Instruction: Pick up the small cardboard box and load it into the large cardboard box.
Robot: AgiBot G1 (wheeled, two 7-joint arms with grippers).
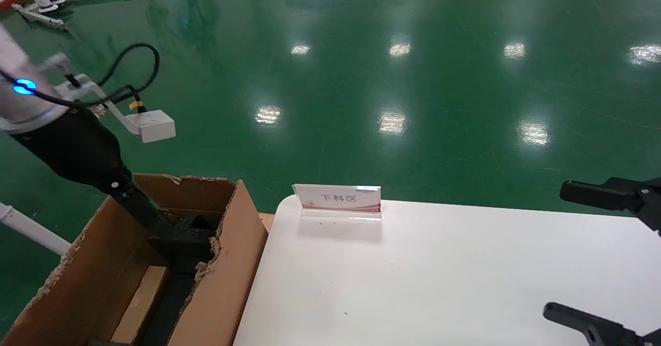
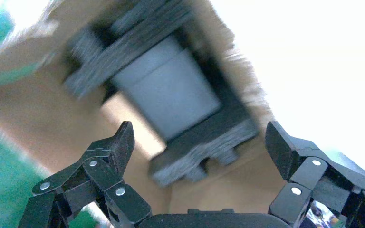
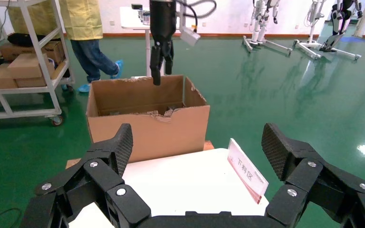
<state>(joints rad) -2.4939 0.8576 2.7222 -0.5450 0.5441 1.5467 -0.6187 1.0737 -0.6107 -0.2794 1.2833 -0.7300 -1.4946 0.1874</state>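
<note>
Right gripper [image 3: 197, 142] sits nearest the head camera, at the right edge of the white table [image 1: 439, 284], fingers spread wide, nothing between them. Table surface is bare white apart from a small acrylic sign stand [image 1: 338, 201] near its far edge. Large cardboard box [image 1: 227, 263] stands against the table's left side, torn flap edges up, black foam padding [image 1: 188, 242] inside. Small cardboard box [image 1: 142, 302] lies in the bottom of it, beside the foam. Left gripper [image 2: 199, 140] hangs over the box opening, fingers wide apart and empty. Floor [image 1: 413, 77] is glossy green with ceiling-light reflections. Right wrist view also shows a metal shelf cart [image 3: 24, 61] holding cartons, and a person in a yellow coat [image 3: 83, 19].
</note>
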